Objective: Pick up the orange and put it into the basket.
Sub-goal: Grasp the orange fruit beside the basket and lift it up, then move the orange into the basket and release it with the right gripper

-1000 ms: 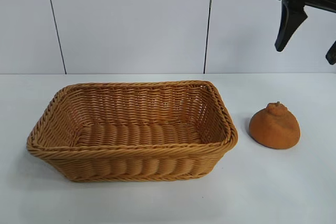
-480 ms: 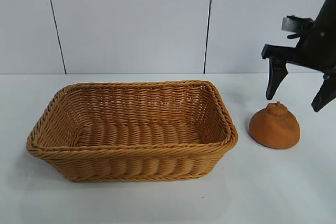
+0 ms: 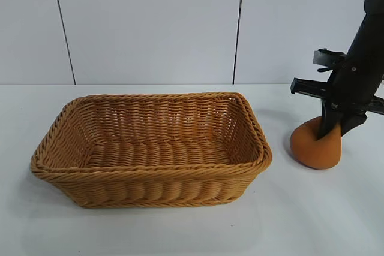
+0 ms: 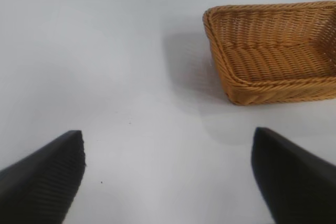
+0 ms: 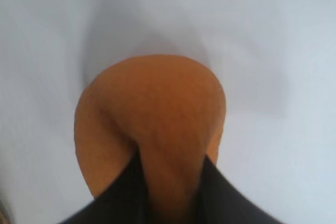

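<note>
So the right pincer (image 3: 333,130) is down on the orange (image 3: 313,148) and has clamped on a pinch of its upper part — in the right wrist view you can see a ridge of the fruit's skin squeezed up between the two dark fingers (image 5: 223,195). The orange looks soft; it's visibly deformed under the grip. It sits on the white worktop (image 3: 180,232), just right of the basket (image 3: 150,148), near it but not touching.

The left pincer (image 4: 168,182) is parked with its fingers spread wide, holding nothing, off to the basket's left side and pointing across bare worktop.

What could go wrong from here, as I see it: the grip is only on a fold at the top, not around the body. If the skin slides out during the lift, the orange drops back and may roll away — maybe out of easy reach. A fast swing toward the basket would make that worse, since the bulk hangs below the pinch point. Also the lift needs to clear the braided rim; clip it and the fruit could get knocked loose or the basket shoved sideways.
</note>
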Tool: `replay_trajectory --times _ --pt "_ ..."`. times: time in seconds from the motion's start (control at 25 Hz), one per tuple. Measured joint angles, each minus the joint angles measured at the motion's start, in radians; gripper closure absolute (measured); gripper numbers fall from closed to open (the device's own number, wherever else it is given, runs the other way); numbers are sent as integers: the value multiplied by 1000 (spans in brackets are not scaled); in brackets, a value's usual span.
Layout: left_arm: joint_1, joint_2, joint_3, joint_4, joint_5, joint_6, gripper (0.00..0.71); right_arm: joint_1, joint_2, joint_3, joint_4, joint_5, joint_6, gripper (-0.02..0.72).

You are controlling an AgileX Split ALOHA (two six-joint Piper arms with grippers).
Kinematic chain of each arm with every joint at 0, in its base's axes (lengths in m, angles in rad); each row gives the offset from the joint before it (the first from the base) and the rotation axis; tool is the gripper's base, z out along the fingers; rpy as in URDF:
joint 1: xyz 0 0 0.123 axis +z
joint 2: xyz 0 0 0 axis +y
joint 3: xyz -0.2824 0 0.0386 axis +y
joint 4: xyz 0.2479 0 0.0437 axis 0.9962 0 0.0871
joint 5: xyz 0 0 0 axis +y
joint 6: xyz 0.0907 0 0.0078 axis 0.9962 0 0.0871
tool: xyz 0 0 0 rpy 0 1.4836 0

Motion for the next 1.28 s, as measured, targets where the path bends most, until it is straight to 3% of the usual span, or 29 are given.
replay_trajectory --times 0.6,0.92,1.08,1.28 --pt "0 0 0 0 0 0 95 31 -266 -164 6 117 -11 669" --pt "0 0 0 0 0 0 95 294 -266 -164 12 98 -11 669" --pt "0 0 0 0 0 0 95 448 -262 -164 26 32 3 669" --pt "0 0 0 0 0 0 95 559 -202 -166 30 -56 11 669"
